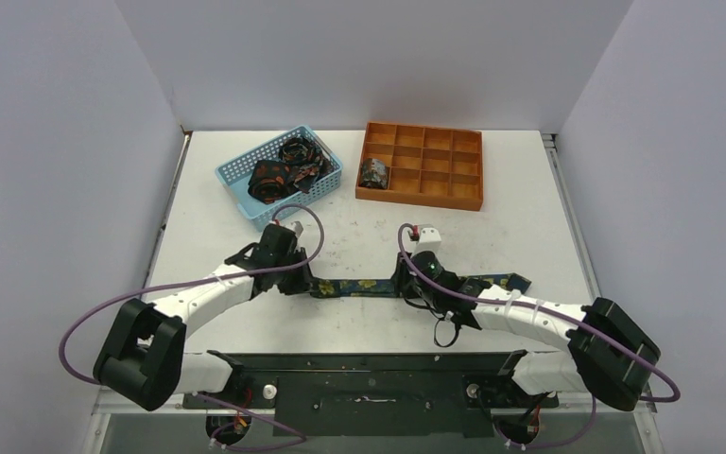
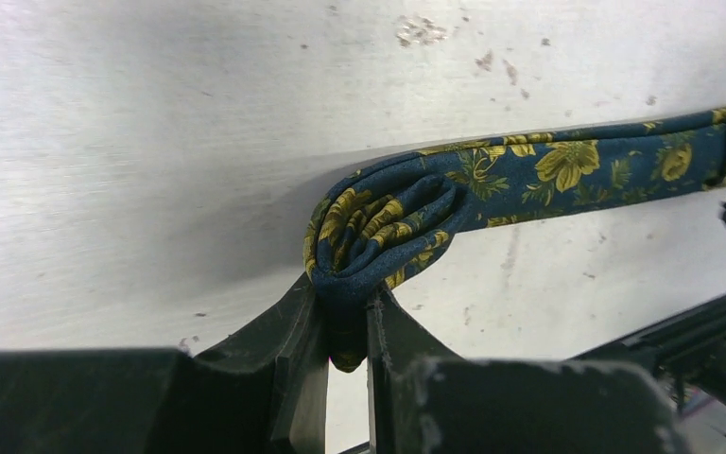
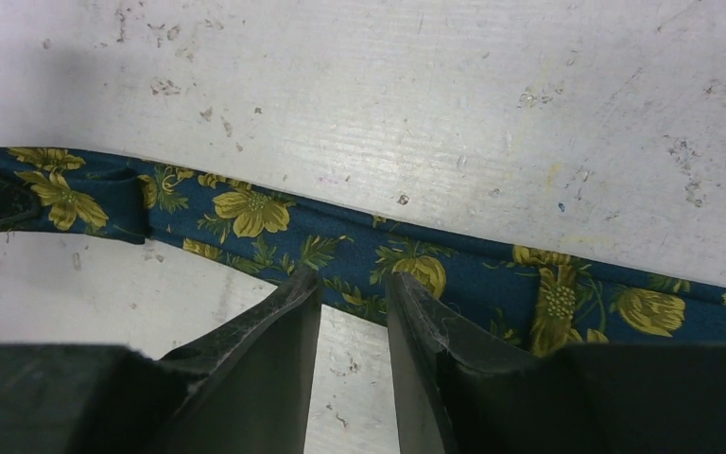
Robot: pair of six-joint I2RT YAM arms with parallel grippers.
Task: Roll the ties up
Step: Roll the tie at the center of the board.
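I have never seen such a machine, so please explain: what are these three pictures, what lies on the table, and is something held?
These are two robot arms fixed at the table's near edge. One picture looks down from above; the other two come from cameras on each wrist. A long floral tie lies stretched on the white table. The left gripper is shut on the tie's end, where a small roll has begun. The right gripper has its fingers slightly apart at the tie's edge; whether it grips the tie, I cannot tell. Farther back stand a blue basket holding more ties and an orange tray with one rolled tie.
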